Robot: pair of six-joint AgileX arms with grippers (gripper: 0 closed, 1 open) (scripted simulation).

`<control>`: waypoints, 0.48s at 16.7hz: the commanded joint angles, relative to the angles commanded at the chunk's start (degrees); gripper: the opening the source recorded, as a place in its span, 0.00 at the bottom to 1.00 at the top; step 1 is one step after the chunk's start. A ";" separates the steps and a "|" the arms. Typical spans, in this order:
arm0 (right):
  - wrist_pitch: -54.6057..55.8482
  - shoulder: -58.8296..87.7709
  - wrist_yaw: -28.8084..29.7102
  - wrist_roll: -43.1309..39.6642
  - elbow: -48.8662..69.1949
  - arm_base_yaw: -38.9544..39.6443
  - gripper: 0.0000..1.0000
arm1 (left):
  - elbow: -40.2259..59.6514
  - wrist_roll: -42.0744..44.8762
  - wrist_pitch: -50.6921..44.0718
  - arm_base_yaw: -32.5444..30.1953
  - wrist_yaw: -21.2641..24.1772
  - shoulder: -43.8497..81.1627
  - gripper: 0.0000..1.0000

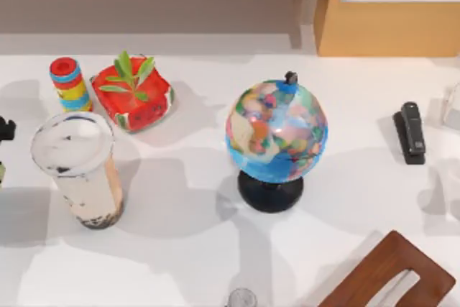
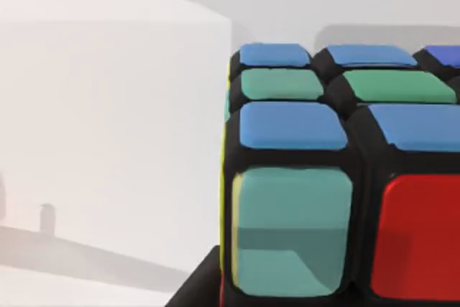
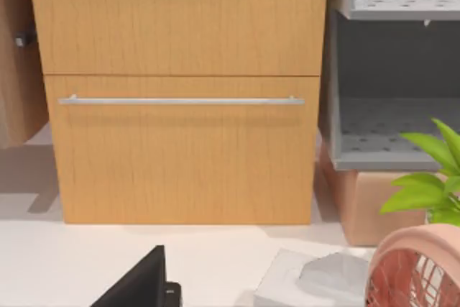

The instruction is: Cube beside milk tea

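Note:
The milk tea is a tall clear cup with a white film top and dark pearls at its bottom, standing upright at the table's left. The cube sits right in front of the left wrist camera, showing blue, teal, green and red squares between black grid lines and a thin yellow edge. A black part of my left gripper pokes in at the top view's far left edge, just left of the cup. Whether it grips the cube cannot be told.
Behind the cup stand a striped cylinder and a red watermelon-patterned plant pot. A globe occupies the middle and a black stapler lies at the right. A wooden tissue box juts in at the front right.

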 joint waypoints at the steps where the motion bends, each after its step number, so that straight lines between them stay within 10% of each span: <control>1: 0.00 0.00 0.00 0.00 0.00 0.00 1.00 | 0.02 0.00 0.06 0.11 -0.06 -0.04 0.00; 8: 0.00 0.00 0.00 0.00 0.00 0.00 1.00 | 0.47 -0.04 1.15 1.08 -0.60 -0.76 0.00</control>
